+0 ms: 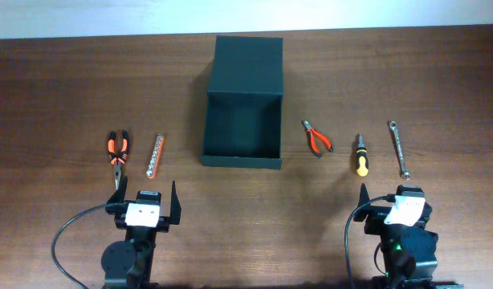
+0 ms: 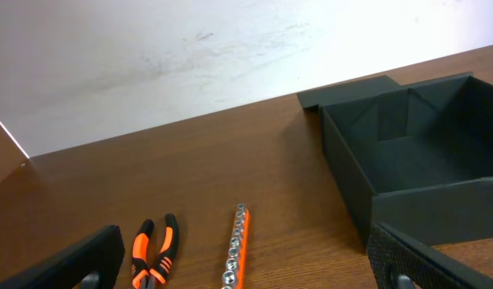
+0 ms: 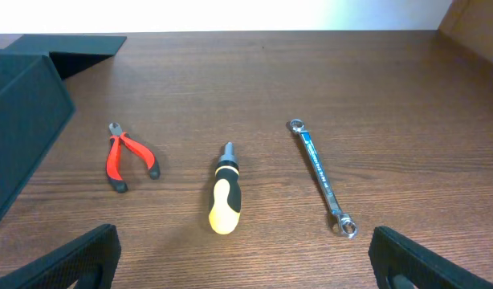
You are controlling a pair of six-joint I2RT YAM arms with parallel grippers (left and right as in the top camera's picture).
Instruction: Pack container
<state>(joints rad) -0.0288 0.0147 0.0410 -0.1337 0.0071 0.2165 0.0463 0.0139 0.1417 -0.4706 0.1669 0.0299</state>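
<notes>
Left claw (image 1: 146, 193) at lower left of the overhead view, jaws spread wide, holding nothing, parked off the tools; in the left wrist view its dark fingers (image 2: 74, 263) sit in the two bottom corners. Right claw (image 1: 395, 194) at lower right, also wide open and holding nothing; its fingers (image 3: 70, 265) are in the bottom corners of the right wrist view. Just above the left claw: orange-black pliers (image 1: 118, 151) with the nose pointing down-frame, and beside them on the right, apart, an orange socket rail (image 1: 156, 154) lying roughly upright in frame. Above the right claw: yellow-black screwdriver (image 1: 360, 155), tip pointing up-frame; a silver wrench (image 1: 400, 148) to its right, slightly slanted; small red pliers (image 1: 317, 140) to its left, nearer the box. None of the tools touch each other. The container (image 1: 240, 161), a dark box, sits at center top of the overhead view between the two tool groups, open, with its lid (image 1: 248, 64) folded back flat toward the top edge. Everything rests on a brown wooden table (image 1: 62, 96).
</notes>
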